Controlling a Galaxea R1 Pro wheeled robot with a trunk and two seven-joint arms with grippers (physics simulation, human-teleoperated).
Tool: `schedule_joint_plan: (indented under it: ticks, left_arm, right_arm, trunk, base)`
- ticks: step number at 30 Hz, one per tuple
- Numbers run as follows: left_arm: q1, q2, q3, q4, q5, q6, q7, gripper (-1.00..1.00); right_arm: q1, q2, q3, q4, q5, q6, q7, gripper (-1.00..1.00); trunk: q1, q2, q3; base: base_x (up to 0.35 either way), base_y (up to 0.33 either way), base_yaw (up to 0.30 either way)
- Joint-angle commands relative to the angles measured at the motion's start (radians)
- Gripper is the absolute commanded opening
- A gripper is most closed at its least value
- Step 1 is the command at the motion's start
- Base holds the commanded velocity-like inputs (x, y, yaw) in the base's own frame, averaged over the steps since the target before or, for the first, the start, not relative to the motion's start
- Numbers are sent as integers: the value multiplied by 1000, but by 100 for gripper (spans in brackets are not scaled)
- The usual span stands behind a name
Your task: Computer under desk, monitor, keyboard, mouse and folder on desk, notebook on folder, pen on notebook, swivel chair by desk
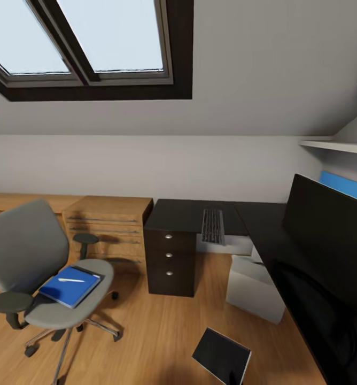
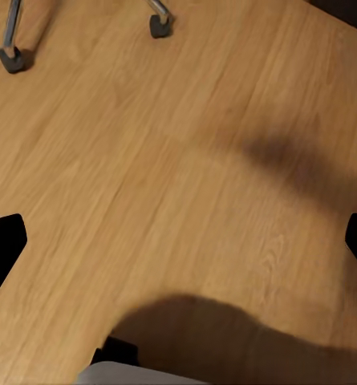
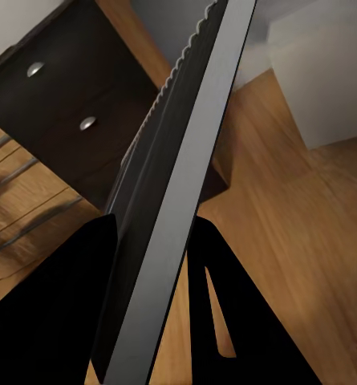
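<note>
Carry the notebook (image 1: 221, 355) flat to the table's (image 1: 264, 235) bare stretch near the keyboard (image 1: 212, 225), keeping clear of the monitor (image 1: 328, 240). The right claw (image 3: 150, 265) is pinched narrowly on the notebook's edge. The left claw (image 2: 178, 245) gapes wide, empty, over the floor (image 2: 186, 120). The folder (image 1: 66, 289) lies on the swivel chair (image 1: 23, 246).

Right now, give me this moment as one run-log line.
left gripper open over floor | right gripper shut on flat dark panel | blue folder, pen on swivel chair | keyboard, monitor on desk
</note>
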Motion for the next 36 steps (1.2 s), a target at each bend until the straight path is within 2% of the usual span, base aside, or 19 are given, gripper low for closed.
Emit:
schedule_joint_plan:
  ticks: [1, 14, 32, 36]
  left_arm:
    - [0, 0, 1, 0, 9, 0, -6, 100]
    - [0, 0, 1, 0, 9, 0, -6, 100]
    - [0, 0, 1, 0, 9, 1, -11, 100]
    - [0, 0, 0, 0, 9, 2, -11, 100]
  right_arm:
    - [-1, 0, 3, 1, -10, -3, 6, -100]
    - [-1, 0, 4, 4, -10, -3, 6, -100]
    - [-1, 1, 4, 4, -10, -3, 6, -100]
    - [-1, 1, 4, 3, -10, -3, 6, -100]
  trunk:
    - [-3, 7, 2]
    - [-53, 98, 43]
    - [-122, 224, 100]
    - [-122, 224, 100]
  base:
    - [332, -74, 0]
    - [332, -84, 0]
    - [336, -7, 0]
    - [339, 0, 0]
